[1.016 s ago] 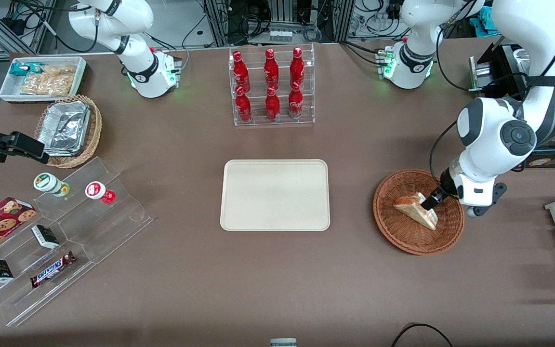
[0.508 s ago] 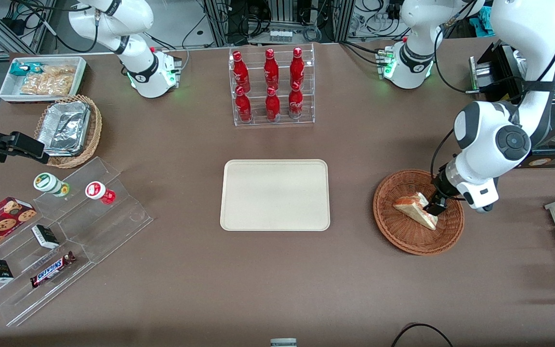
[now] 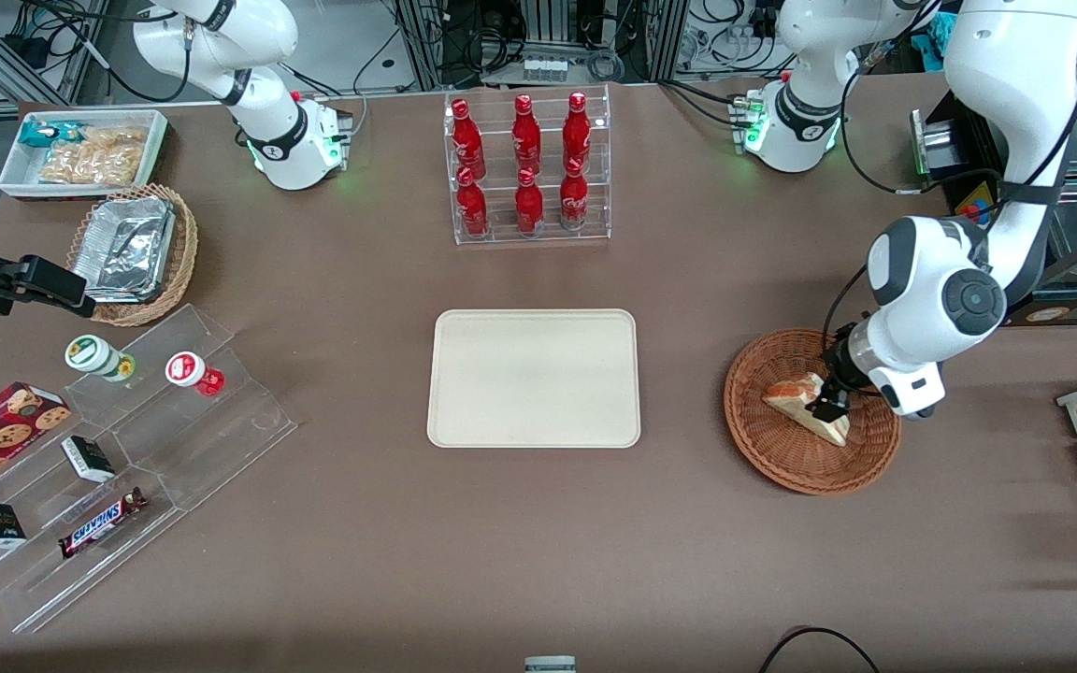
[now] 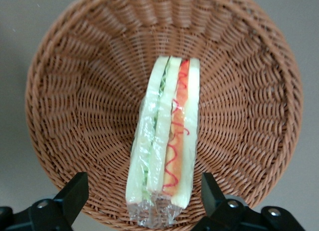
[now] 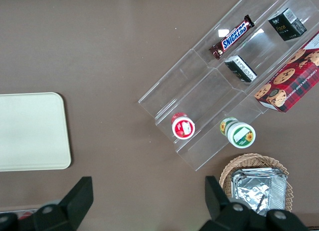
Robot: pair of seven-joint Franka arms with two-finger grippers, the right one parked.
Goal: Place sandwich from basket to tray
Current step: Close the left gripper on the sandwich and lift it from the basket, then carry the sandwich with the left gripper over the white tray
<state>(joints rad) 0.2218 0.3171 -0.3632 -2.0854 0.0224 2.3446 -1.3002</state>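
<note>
Brown tabletop fills my front feed, with cable-strewn racks along its twelve o'clock edge. My gripper [image 3: 826, 404] is above the basket [image 3: 786, 463], and the wrist feed shows its fingers [image 4: 74, 195] spread wide, one on each side of the sandwich [image 4: 165, 141], neither touching it. I see the sandwich standing on its crust edge in the middle of the basket [image 4: 65, 91], wrapped in clear film, white bread with a green layer and an orange-red layer showing along the cut face. On the front feed the sandwich [image 3: 796, 400] is a pale wedge. From the basket, the tray [image 3: 533, 378] lies at nine o'clock, well apart, with only bare table between. A clear rack of red bottles [image 3: 526, 166] stands at twelve o'clock from the tray.
</note>
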